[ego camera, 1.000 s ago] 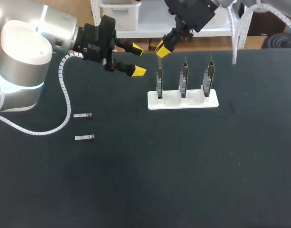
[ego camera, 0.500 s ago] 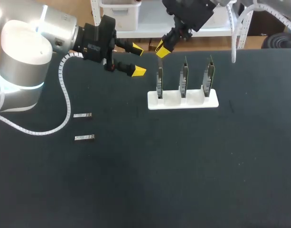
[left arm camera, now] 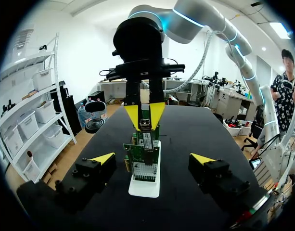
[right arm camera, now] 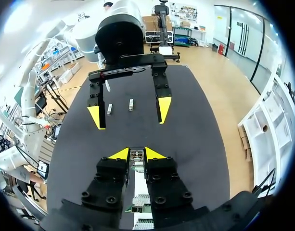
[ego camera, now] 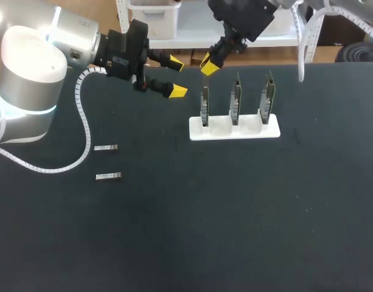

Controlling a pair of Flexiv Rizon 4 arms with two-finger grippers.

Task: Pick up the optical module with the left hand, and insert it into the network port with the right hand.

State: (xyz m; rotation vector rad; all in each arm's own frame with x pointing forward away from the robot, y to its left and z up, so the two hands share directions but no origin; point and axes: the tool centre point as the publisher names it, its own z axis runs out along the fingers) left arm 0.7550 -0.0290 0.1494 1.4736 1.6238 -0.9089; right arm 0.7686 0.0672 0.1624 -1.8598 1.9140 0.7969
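The right tool (ego camera: 208, 63) hung straight above the left end of the white holder (ego camera: 235, 129), its two yellow fingers pinching the optical module (left arm camera: 145, 124) from both sides. The module stood upright, its long axis running down toward the holder and in line with the network port (left arm camera: 147, 140) on top of the card (left arm camera: 143, 166) in the holder's left slot. Its lower end sat at or just inside the mouth of that port; how deep it had gone could not be told. The coming move therefore looked like a plain push down along that axis, and any tilt away from the card's plane seemed the likeliest way to jam it.

The left tool (ego camera: 176, 76) was spread wide and empty, off to the left of the holder and above the table (ego camera: 247, 219), pointing at the holder's left end. The right arm was plainly the nearer one. Two spare modules (ego camera: 106, 148) (ego camera: 108, 176) lay flat well to the left of the holder.
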